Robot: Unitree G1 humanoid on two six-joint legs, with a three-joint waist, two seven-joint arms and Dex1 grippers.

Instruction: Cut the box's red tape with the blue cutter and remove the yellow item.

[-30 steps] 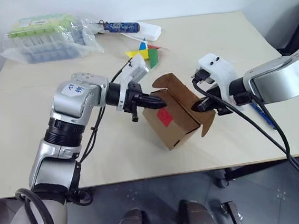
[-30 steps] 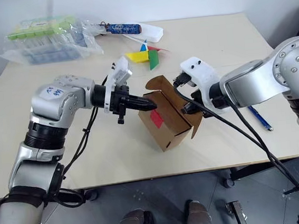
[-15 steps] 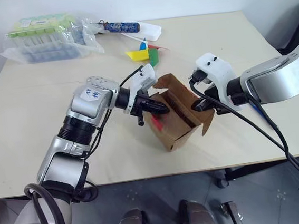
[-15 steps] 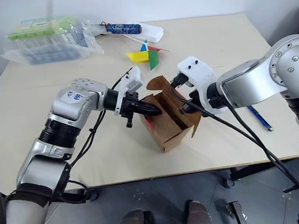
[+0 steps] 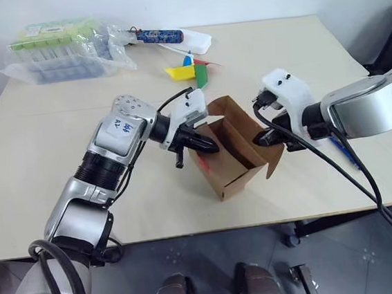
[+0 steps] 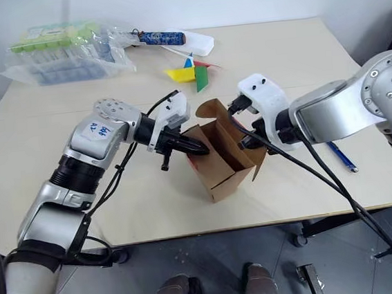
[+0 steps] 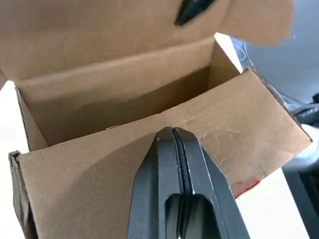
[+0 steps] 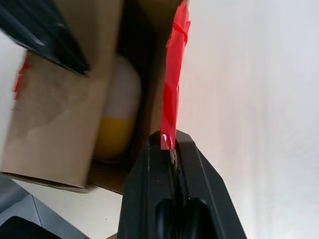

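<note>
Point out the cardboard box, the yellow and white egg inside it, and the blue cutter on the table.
box (image 5: pixel 239 178): left eye view, outer front wall.
yellow item (image 8: pixel 117 119): right wrist view, where white meets yellow.
blue cutter (image 6: pixel 341 156): right eye view, middle of its shaft.

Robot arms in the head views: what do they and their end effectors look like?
Both arms are silver-grey metal with black joint rings and loose black cables. The left arm bears a white label with blue handwriting. Each wrist has a white housing. The left end effector and right end effector have black tapered fingers.
</note>
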